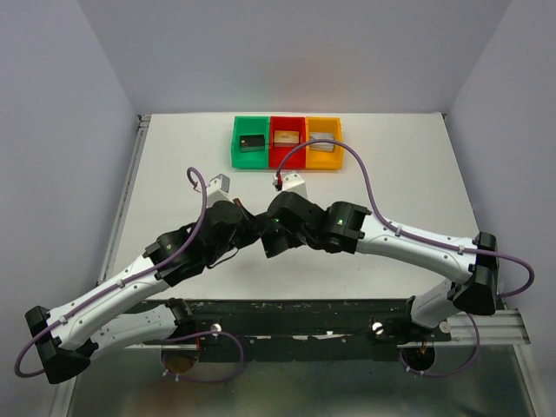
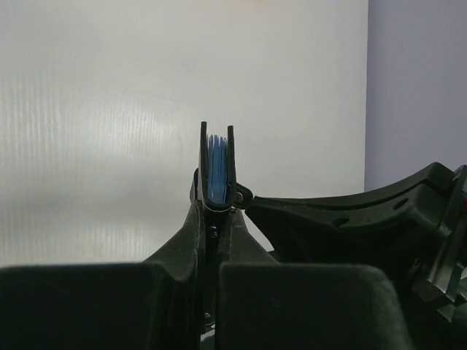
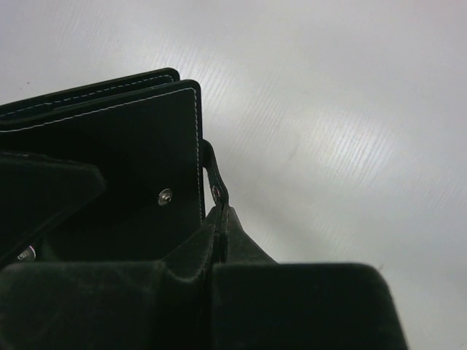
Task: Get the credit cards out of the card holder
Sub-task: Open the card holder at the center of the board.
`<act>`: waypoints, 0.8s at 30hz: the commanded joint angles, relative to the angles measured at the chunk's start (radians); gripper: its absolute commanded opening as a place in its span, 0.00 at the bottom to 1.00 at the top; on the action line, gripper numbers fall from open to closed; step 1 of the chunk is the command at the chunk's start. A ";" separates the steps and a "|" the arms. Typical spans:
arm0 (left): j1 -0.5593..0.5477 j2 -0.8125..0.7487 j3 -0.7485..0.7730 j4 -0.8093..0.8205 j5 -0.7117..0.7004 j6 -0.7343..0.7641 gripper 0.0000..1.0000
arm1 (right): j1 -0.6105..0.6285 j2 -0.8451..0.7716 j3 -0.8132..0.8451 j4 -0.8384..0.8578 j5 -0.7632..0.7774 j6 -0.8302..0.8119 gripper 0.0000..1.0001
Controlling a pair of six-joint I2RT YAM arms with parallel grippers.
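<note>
The card holder (image 2: 217,171) is a black wallet held upright off the table and seen edge-on, with blue-grey inner faces between its two black covers. My left gripper (image 2: 217,213) is shut on its lower edge. In the right wrist view the card holder (image 3: 124,138) shows a black cover with white stitching and a snap strap (image 3: 214,179). My right gripper (image 3: 220,221) is shut on the end of that strap. In the top view the left gripper (image 1: 248,228) and right gripper (image 1: 272,233) meet at the table's middle and partly hide the holder. The credit cards are hidden.
Three bins stand side by side at the table's back: a green bin (image 1: 236,146) holding a black block, a red bin (image 1: 287,159) holding a tan block, and a yellow bin (image 1: 323,162) holding a silver block. Grey walls close in left, right and back.
</note>
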 commanded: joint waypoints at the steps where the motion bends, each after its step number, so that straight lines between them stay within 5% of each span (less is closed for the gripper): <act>1: -0.006 -0.020 0.001 0.009 -0.032 -0.014 0.00 | -0.007 0.001 0.001 -0.052 0.047 -0.004 0.00; 8: -0.005 -0.021 -0.005 0.009 -0.024 -0.005 0.00 | -0.007 -0.034 -0.006 -0.048 0.050 0.012 0.01; 15: -0.003 -0.079 -0.127 0.210 0.062 0.268 0.00 | -0.009 -0.195 -0.070 0.016 0.052 -0.035 0.22; 19: 0.000 -0.184 -0.236 0.353 0.110 0.377 0.00 | -0.009 -0.340 -0.225 0.292 -0.124 -0.135 0.45; 24: 0.009 -0.371 -0.348 0.500 0.198 0.457 0.00 | -0.010 -0.459 -0.363 0.463 -0.324 -0.158 0.59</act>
